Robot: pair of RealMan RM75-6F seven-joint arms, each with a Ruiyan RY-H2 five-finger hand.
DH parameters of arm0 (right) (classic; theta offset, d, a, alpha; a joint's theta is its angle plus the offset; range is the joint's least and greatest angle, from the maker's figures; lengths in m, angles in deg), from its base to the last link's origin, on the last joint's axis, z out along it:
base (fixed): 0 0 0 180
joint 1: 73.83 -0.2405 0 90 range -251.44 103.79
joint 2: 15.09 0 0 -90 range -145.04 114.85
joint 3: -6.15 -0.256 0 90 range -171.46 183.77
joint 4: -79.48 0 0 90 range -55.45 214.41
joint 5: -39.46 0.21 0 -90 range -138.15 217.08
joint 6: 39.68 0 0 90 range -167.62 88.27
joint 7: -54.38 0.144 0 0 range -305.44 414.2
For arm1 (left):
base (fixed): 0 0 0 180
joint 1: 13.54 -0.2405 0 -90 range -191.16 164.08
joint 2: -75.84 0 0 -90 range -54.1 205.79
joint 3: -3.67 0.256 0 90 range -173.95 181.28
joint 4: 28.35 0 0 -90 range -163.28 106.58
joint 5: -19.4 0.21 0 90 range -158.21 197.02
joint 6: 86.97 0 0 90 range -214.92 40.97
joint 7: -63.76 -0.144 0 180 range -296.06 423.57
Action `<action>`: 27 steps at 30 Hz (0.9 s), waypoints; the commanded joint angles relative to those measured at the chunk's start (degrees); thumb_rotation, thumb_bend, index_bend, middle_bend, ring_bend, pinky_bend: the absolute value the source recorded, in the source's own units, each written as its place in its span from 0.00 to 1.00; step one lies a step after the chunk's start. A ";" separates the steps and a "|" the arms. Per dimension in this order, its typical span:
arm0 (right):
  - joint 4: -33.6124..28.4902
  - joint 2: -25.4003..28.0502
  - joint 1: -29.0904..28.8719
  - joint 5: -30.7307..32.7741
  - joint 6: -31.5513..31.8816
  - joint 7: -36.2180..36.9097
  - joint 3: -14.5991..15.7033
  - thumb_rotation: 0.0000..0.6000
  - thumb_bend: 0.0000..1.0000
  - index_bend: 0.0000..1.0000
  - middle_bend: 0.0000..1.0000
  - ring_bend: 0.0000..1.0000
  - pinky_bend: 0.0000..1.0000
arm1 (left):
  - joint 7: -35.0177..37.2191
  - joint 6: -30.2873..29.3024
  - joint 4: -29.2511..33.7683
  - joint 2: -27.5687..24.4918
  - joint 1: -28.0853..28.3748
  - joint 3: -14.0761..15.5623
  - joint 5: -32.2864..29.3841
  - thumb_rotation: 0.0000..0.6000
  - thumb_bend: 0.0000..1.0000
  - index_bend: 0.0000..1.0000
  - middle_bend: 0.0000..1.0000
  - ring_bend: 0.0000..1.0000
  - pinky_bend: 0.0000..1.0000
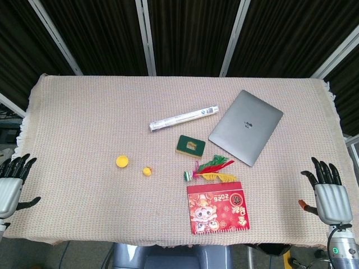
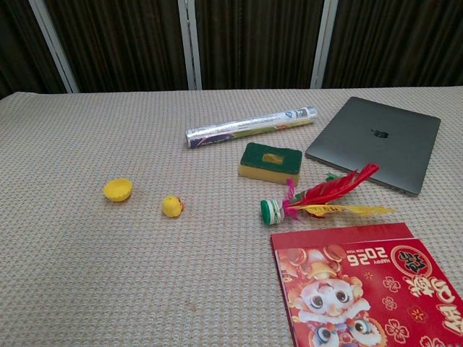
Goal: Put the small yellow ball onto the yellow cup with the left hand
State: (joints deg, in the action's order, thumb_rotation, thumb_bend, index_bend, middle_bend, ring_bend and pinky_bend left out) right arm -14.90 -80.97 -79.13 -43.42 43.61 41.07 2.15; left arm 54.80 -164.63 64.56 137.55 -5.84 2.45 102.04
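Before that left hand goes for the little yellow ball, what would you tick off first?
1. Left hand empty, fingers apart at the table's near left edge: ok.
2. Small yellow ball lying free on the cloth: ok.
3. Yellow cup bare, nothing on it, just left of the ball: ok.
4. Path from the left hand to the ball free of other items: no, the cup lies between.
5. Right hand open, parked far from the ball: ok.
6. Whether the cup will stay steady under the ball: cannot tell.

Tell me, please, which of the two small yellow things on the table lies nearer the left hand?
The yellow cup, the wider, open-topped one. It sits further toward the left hand than the small yellow ball, which lies beside it, apart, on its right.
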 commanded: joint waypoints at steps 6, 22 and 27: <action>0.09 -0.08 -0.14 -0.09 -0.30 0.35 0.08 1.00 0.00 0.28 0.00 0.00 0.00 | 4.99 4.89 -2.51 -0.55 2.83 -1.05 -1.59 1.00 0.12 0.16 0.00 0.04 0.03; -0.22 0.04 -0.27 -0.05 -0.84 1.08 0.23 1.00 0.00 0.29 0.00 0.00 0.00 | -0.84 14.22 -5.07 9.08 9.81 -7.09 -16.52 1.00 0.20 0.26 0.00 0.00 0.00; -0.24 0.04 -0.37 -0.10 -1.00 1.43 0.24 1.00 0.00 0.29 0.00 0.00 0.00 | -3.74 14.52 -3.63 11.94 11.49 -8.22 -19.45 1.00 0.22 0.28 0.00 0.00 0.00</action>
State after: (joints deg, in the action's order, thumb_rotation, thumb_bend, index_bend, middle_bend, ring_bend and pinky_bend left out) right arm -15.13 -80.93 -79.49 -43.53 42.63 42.49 2.39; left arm 52.20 -150.44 60.31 148.48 4.82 -5.26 83.24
